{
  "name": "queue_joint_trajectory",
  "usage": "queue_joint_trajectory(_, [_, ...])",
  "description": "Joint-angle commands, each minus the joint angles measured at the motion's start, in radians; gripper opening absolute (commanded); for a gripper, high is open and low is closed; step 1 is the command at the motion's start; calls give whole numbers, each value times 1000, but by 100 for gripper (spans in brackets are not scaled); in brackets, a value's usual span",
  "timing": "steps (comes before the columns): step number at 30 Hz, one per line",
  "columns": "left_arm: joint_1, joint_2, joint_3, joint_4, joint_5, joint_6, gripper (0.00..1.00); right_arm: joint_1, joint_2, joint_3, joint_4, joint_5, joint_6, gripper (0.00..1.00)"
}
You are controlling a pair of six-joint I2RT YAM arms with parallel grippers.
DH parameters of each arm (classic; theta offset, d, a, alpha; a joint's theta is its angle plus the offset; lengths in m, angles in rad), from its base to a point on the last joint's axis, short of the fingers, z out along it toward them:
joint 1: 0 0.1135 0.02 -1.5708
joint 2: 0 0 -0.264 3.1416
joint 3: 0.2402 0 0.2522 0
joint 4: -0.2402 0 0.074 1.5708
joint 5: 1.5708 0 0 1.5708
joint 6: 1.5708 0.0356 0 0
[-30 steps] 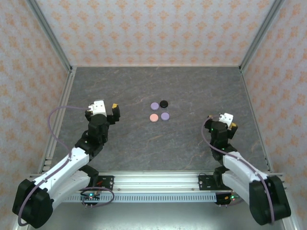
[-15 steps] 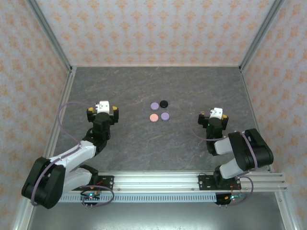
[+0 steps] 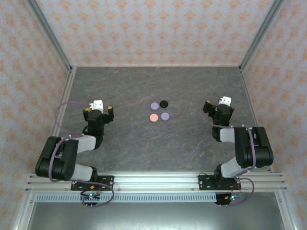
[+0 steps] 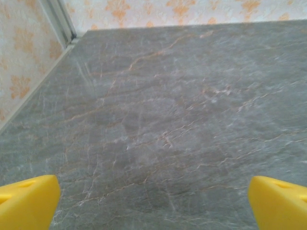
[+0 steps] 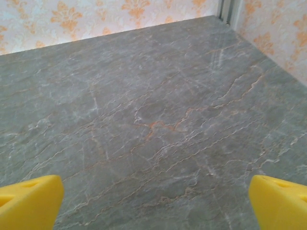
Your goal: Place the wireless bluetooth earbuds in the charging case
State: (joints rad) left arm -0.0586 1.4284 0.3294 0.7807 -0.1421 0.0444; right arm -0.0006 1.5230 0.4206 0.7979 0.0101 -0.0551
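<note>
Our left claw (image 3: pixel 99 109) hangs w/ jaws spread wide and nothing between them. In the left wrist view its yellow fingertips (image 4: pixel 28 203) stand far apart, w/ grey marbled table (image 4: pixel 158 120) between and ahead of them. Our right claw (image 3: pixel 220 104) is the same: jaws wide, empty, yellow fingertips (image 5: pixel 29 201) far apart over plain tabletop. Both arms are folded back toward their bases.

4 round pieces lie flat in a tight cluster approx. midway between the 2 claws, well apart from each. The cluster is off to the right of the left claw and off to the left of the right claw. They are a lilac case (image 3: pixel 154 106), a black case (image 3: pixel 164 103), a pink case (image 3: pixel 153 117) and a 2nd lilac case (image 3: pixel 165 116). We take them for charging cases w/ lids shut.

The earbuds themselves are hidden or too small to tell; prob. they sit inside the cases. If so, inserting is done & nothing is left. If the cases are empty, all of it is left. We lean to done, since both claws are empty & away from the cluster.
</note>
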Motion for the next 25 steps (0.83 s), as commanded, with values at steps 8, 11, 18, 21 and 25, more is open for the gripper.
queue_joint_trajectory(8, [30,65,91,-31,75,-43,100,4,-5,-4,-24,-24,18,99])
queue_joint_trajectory(11, [30,67,91,-29,73,-42,100,18,-5,-3,-25,-4,8,99])
queue_joint_trajectory(18, [21,67,94,-32,63,-35,100,36,-2,-1,-26,28,-1,99])
queue_joint_trajectory(21, [19,67,94,-35,59,-34,100,32,0,6,-37,21,1,99])
queue_joint_trajectory(25, [18,67,94,-35,58,-33,100,32,-1,3,-33,21,1,99])
